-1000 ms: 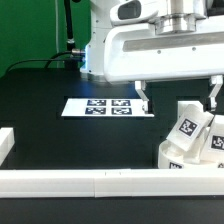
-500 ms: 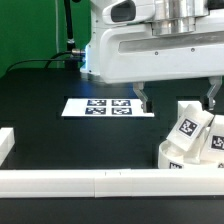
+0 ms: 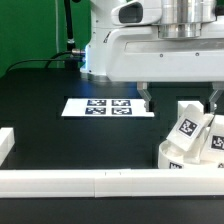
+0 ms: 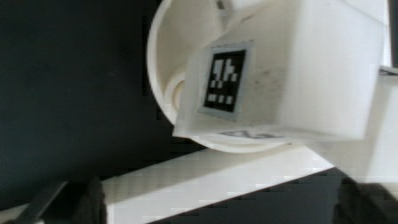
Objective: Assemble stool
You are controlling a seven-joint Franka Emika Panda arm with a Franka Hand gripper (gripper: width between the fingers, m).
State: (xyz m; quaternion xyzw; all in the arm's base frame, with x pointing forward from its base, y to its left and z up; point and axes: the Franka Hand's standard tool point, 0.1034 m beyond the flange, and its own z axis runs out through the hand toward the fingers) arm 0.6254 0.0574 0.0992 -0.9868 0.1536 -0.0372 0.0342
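While my gripper [image 3: 180,97] hangs with its two fingers spread wide apart and nothing between them, the risk sits directly beneath me. Nearest in the exterior view is the long white rail [image 3: 100,182] along the front edge, and the round stool seat [image 3: 190,157] rests right against it at the exterior view's right. A tagged leg [image 3: 187,124] stands in the seat, tilted rather than upright, with what looks like a second leg [image 3: 215,140] just beside it at the frame edge. From my wrist view the leg [image 4: 267,85] fills most of the picture over the seat's rim [image 4: 169,90], with the rail [image 4: 196,180] close below.

If I come straight down, I judge one finger [image 3: 147,98] could strike the leaning leg's top corner instead of passing beside it, knocking it over or wedging it crooked in its socket. The neighbouring leg leaves little room for my other finger [image 3: 213,98], so a pinch might catch both or push the seat along the rail. Whether the leg is fully seated I cannot tell. Farther back the marker board [image 3: 105,106] lies flat, well apart, and poses no trouble
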